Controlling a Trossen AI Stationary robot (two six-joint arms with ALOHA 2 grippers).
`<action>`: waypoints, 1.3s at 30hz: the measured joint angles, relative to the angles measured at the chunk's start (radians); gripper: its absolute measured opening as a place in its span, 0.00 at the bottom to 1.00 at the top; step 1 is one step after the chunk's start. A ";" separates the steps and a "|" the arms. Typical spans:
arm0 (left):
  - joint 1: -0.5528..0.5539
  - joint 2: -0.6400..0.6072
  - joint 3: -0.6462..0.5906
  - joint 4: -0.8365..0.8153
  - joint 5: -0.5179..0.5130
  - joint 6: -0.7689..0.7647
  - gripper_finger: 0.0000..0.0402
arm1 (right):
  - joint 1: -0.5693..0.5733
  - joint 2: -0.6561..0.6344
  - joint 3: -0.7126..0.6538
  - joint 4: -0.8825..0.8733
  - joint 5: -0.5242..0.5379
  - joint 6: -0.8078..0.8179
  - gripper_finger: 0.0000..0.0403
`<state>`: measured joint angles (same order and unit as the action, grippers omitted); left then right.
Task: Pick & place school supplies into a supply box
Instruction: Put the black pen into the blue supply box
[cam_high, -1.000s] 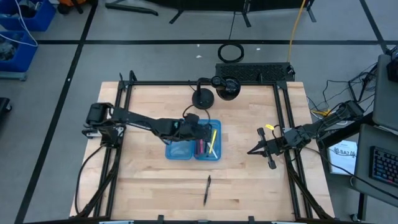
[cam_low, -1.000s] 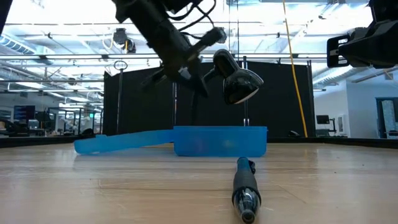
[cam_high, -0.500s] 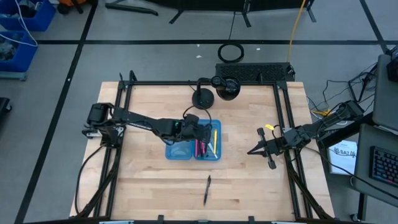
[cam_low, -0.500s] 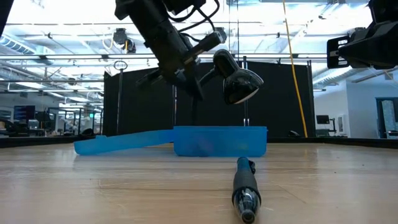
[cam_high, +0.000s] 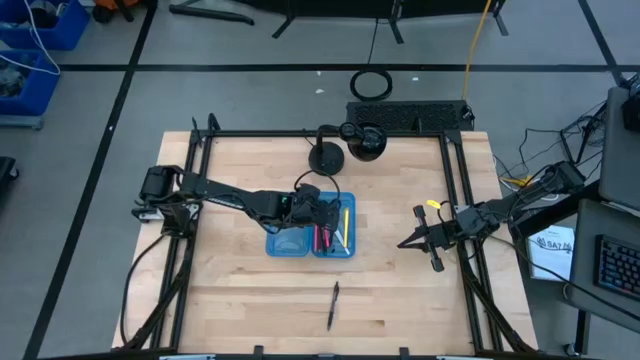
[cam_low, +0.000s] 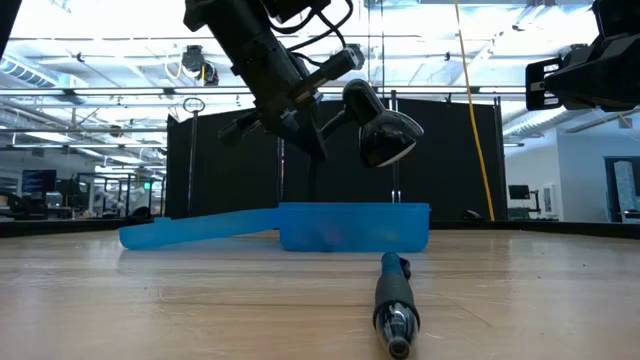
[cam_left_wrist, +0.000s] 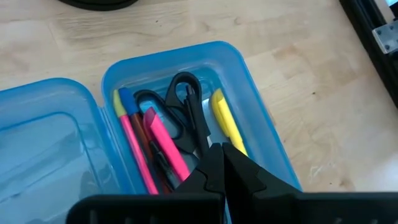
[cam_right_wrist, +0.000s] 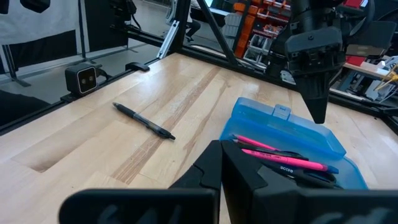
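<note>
The translucent blue supply box (cam_high: 310, 230) lies open mid-table, its lid half (cam_left_wrist: 43, 143) flat beside the tray half (cam_left_wrist: 255, 106). The tray holds pink pens (cam_left_wrist: 165, 146), a yellow marker (cam_left_wrist: 225, 118), black-handled scissors (cam_left_wrist: 183, 102) and dark pens. A black pen (cam_high: 333, 305) lies alone on the wood near the table's near edge, also seen in the low view (cam_low: 392, 300). My left gripper (cam_left_wrist: 217, 155) hovers shut and empty above the tray (cam_low: 312, 148). My right gripper (cam_high: 405, 243) waits shut near the table's right edge, above the wood.
A black round lamp base (cam_high: 326, 157) and a dark lamp head (cam_low: 385, 130) stand just beyond the box, toward the far edge. Black frame rails (cam_high: 200, 200) border the table. Bare wood stretches between the box, the lone pen and the right gripper.
My left gripper has drawn back slightly toward the table's left above the tray, uncovering the pink pens in the high view; it has stayed shut. The box, the pens and the right arm have kept still.
</note>
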<state>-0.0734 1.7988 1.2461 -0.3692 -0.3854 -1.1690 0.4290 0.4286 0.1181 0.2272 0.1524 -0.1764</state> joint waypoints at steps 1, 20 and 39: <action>0.000 0.000 0.000 -0.001 0.000 0.001 0.00 | 0.000 0.000 0.000 0.000 0.000 0.000 0.00; -0.235 -0.337 -0.001 0.104 -0.051 1.225 0.00 | 0.000 0.011 0.000 -0.030 0.001 0.008 0.00; -0.250 -0.935 -0.234 -0.032 0.032 1.386 0.00 | 0.000 0.020 0.000 0.115 -0.026 0.116 0.00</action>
<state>-0.3231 0.8643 1.0117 -0.4010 -0.3537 0.2172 0.4294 0.4484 0.1179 0.3426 0.1263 -0.0608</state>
